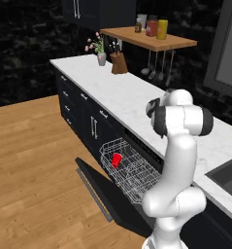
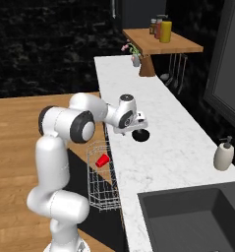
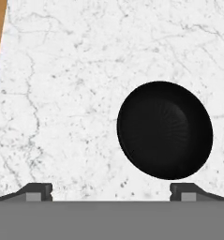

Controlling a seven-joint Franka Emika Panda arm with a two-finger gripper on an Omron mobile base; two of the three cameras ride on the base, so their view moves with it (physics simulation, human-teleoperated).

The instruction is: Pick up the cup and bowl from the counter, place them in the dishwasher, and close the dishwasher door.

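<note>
Hovering with my claw (image 3: 111,192) spread wide and empty over the counter (image 3: 62,93), I see the bowl (image 3: 165,130) lying off-centre, toward my right finger.

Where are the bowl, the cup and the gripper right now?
bowl (image 3: 165,130), hand view, middle of its black inside.
cup (image 1: 116,160), left base view, red side, in the rack.
gripper (image 3: 111,191), hand view, between its fingertips.

— Where was the bowl (image 3: 165,130)?
— Round, shallow, black, it sat upright on the white marble counter (image 3: 76,84) right below the wide-spread pincer (image 3: 111,191), nearer one fingertip.
— And the cup (image 2: 102,160)?
— Red, lying tipped in the dishwasher's (image 1: 137,168) white rack, beneath and away from the pincer, above the lowered dishwasher door (image 1: 107,192).
</note>
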